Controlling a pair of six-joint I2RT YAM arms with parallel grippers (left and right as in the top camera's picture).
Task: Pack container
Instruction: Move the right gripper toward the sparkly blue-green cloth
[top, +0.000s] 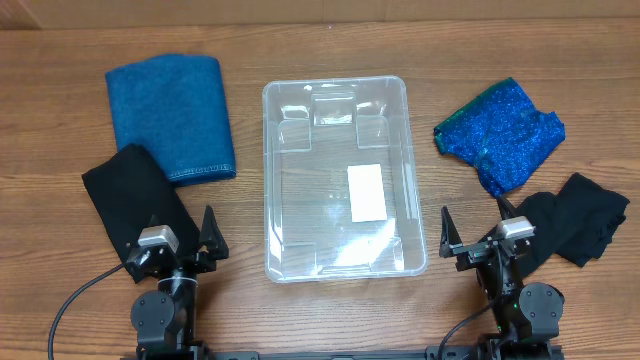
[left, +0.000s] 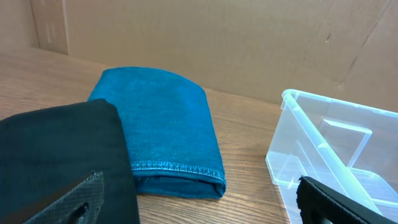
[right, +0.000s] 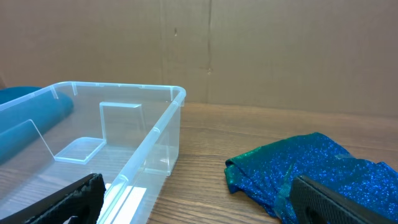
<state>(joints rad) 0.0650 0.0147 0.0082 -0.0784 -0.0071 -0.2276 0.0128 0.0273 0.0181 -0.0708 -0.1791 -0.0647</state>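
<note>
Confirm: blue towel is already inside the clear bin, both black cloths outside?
No. The blue towel lies on the table left of the bin, not inside it; the overhead view shows this. The left black cloth and right black cloth are outside.

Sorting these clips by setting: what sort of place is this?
Probably a robot test bench, not a home: a bare wooden table, a plain cardboard backdrop, and a clear container beside a folded blue towel.

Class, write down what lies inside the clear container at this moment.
Nothing is packed inside the container yet: only its white label on the bottom shows, with the wooden table visible through the plastic. The label hides the small patch beneath it.
</note>
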